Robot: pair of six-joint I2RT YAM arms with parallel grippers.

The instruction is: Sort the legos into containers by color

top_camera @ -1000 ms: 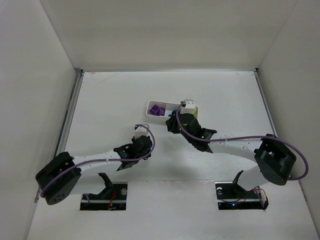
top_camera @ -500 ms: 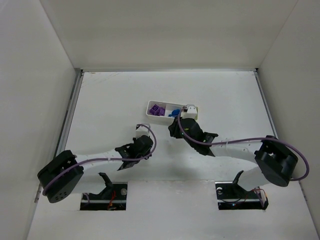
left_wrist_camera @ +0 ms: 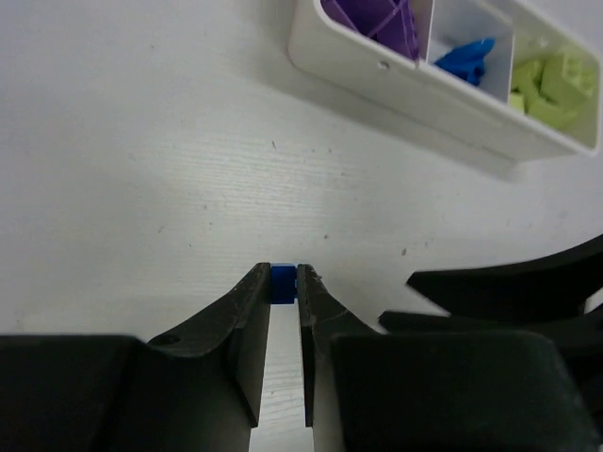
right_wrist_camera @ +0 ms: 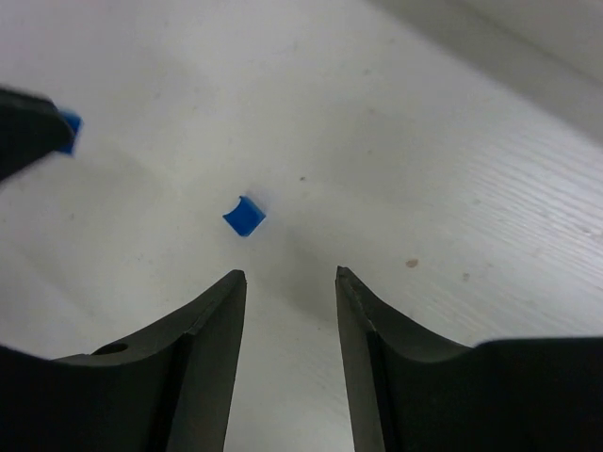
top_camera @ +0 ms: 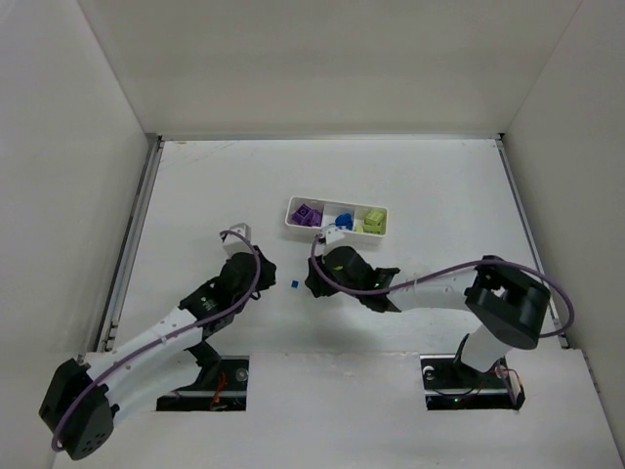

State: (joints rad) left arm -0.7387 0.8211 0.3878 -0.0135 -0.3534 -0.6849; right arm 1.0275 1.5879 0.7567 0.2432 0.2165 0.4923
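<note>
Blue plastic is showing between the fingertips of the left gripper (left_wrist_camera: 283, 275): its jaws are pressing tight on one tiny held blue brick (left_wrist_camera: 283, 284), low over the white table (top_camera: 195, 195), nearer the near edge than the far one. Whether that brick is lifting clear of the surface, I cannot tell.

Just beside it, the right gripper (right_wrist_camera: 290, 275) is hanging low with its jaws parted and nothing between them. It is lining up on a loose blue brick (right_wrist_camera: 244, 216), which is lying on the table a little ahead of its fingertips and touching neither.

Further out, toward the far edge, the tray (left_wrist_camera: 377, 80) is sitting with all three compartments filling up. The purple bricks (left_wrist_camera: 377, 19) are lying in the left one, the sorted blue bricks (left_wrist_camera: 468, 58) in the middle, and the yellow-green bricks (left_wrist_camera: 551, 80) in the right.

I'm calling this nearly finished. Purple and yellow-green are looking done. As far as these views are showing, only the two blue pieces are waiting, and both are heading for the middle compartment.
</note>
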